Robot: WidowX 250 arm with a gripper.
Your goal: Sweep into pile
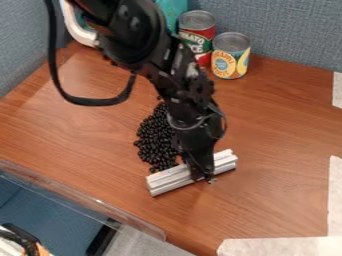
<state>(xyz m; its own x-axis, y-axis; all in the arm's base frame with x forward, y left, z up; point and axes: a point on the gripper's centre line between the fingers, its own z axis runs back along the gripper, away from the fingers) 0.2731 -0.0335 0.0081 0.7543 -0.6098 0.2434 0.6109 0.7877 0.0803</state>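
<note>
The black hand points down near the middle of the surface, clamped on a white bar that projects on both sides of it. The bar lies at a slant, its right end farther from the viewer than its left; it is straight-edged, with lengthwise ridges and grooves. Directly behind it, on the left of the arm, lie the black beans, small, rounded and glossy. They form a long, narrow heap, dense through its middle and looser along its left margin; part of the heap is hidden by the arm. Its near end lies close against the bar.

The surface is reddish-brown with a streaked wood grain. Pale, papery strips lie along its near right portion, with others at its right margin. A clear strip borders the near left edge, beyond which blue and grey areas are seen lower down.

At the back stand two upright cans: a red-and-green can and, just beside it to the right, a yellow-labelled can. A teal object is partly hidden behind the arm. Blue-grey, fabric-textured partitions enclose the back and left. A black cable loops beside the arm.
</note>
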